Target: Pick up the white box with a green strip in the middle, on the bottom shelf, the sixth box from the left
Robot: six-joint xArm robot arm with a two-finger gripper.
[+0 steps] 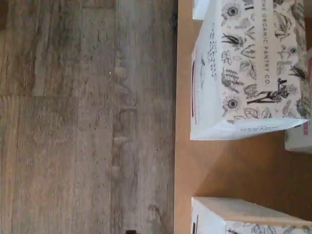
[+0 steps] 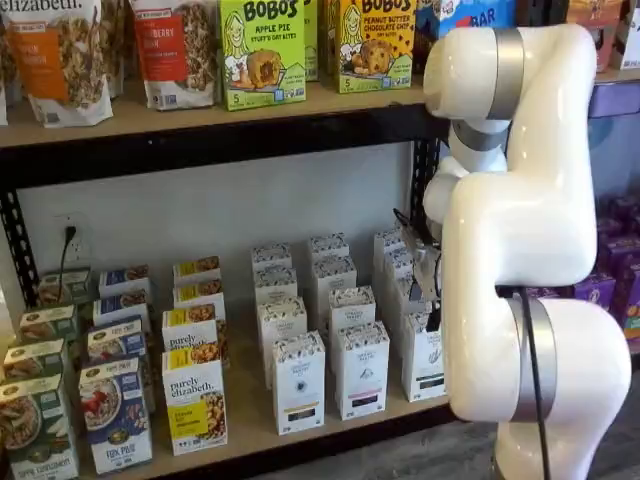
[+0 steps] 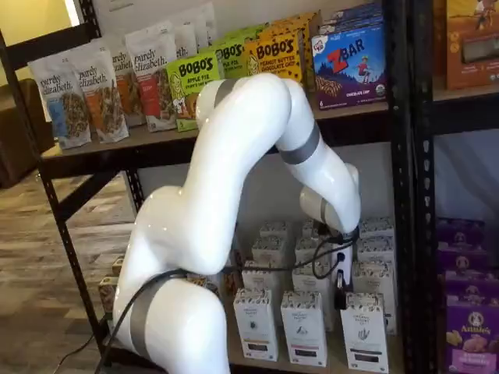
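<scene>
Step in hand: approach, before the grasp. Nothing is picked up yet.

The white box (image 2: 422,358) stands upright at the front of the bottom shelf (image 2: 250,425). It is the right-hand one of three white boxes in the front row, with more white boxes lined up behind it. In both shelf views the gripper (image 3: 341,296) hangs just in front of and above that column of boxes, close to the white box (image 3: 364,331) but not on it as far as I can see. The black fingers look like one dark sliver beside a looped cable. No gap shows and no box is in them, so I can't tell whether they are open or closed.

The wrist view looks down on the shelf's front edge (image 1: 229,170), with the wood floor (image 1: 87,117) beyond it. The tops of two patterned white boxes show, well apart, with bare board between them. The nearer full one (image 1: 248,68) is possibly the target, but that isn't certain from this angle.

The next move calls for:
- lining the fingers up over the box top
- keeping them apart enough to straddle its narrow sides
- coming down and in without knocking the neighbouring box or the row behind
- closing, then lifting it out towards the front

The big white arm (image 2: 520,200) blocks much of the shelf, so clearance on the far side of the box is hard to judge.
</scene>
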